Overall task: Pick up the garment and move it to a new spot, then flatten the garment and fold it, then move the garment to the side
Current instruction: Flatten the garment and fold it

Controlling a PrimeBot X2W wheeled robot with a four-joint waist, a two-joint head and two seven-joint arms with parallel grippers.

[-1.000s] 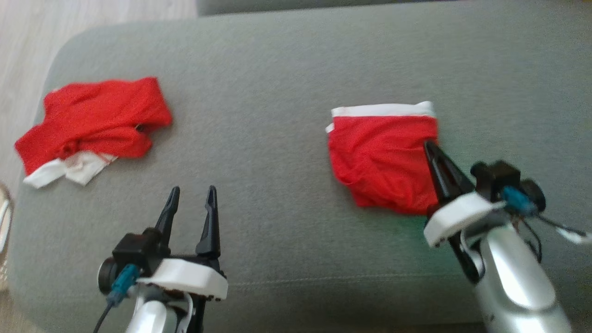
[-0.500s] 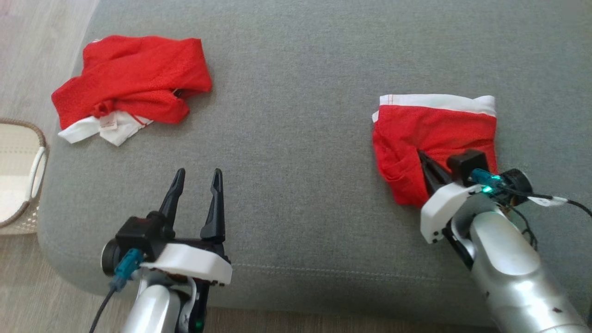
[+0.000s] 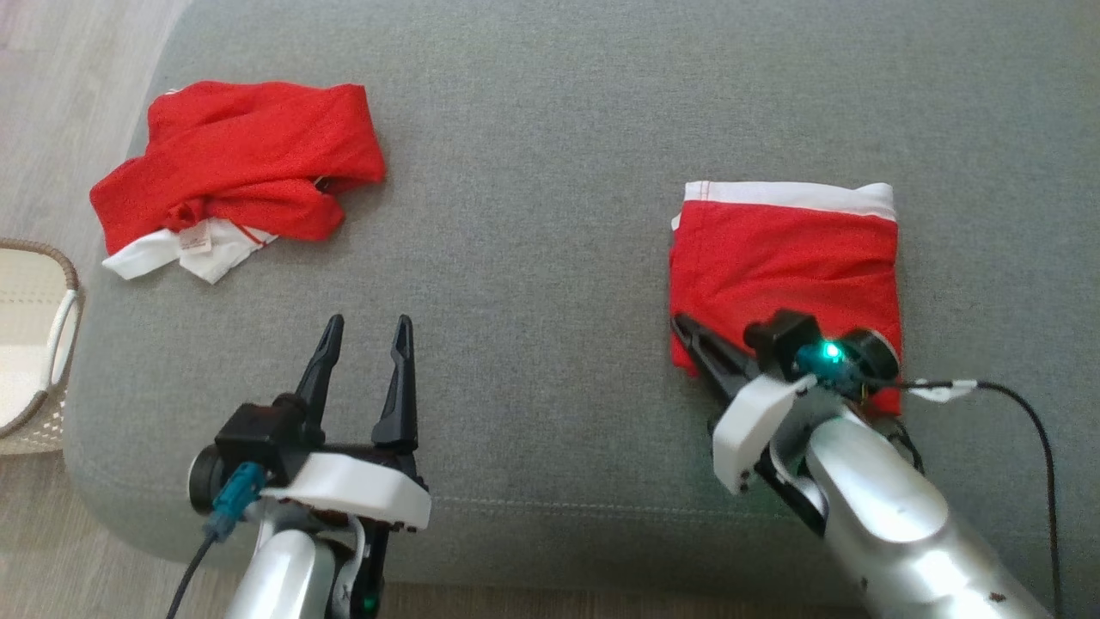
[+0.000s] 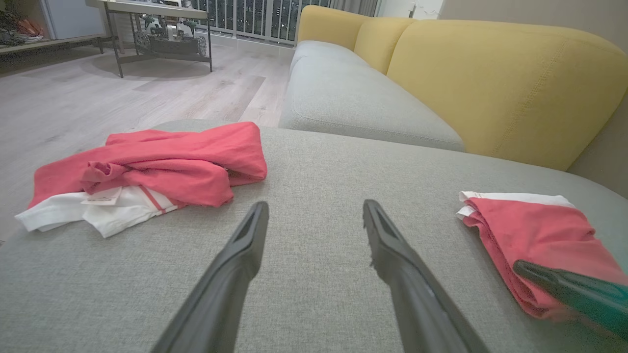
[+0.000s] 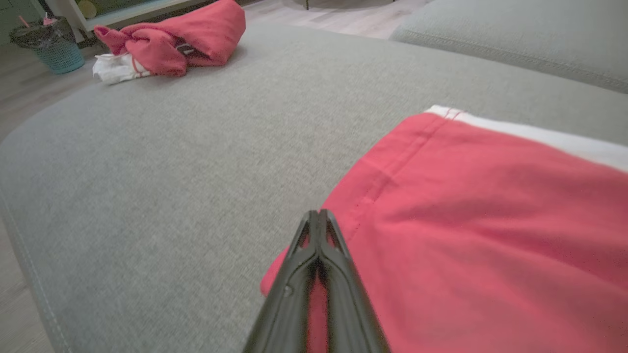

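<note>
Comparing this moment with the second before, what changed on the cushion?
The shut right gripper swept leftward across the folded red garment, from its right edge to its near left corner, smoothing the rumpled lower part. The head camera also shifted. The left gripper stayed open and idle; the crumpled garment lay unmoved.

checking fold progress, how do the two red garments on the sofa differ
The left garment is crumpled in a heap; the right garment is folded into a flat rectangle. The left garment's white part bunches out at one corner; the right garment's runs straight along its far edge. Both are red and white, on the grey sofa.
</note>
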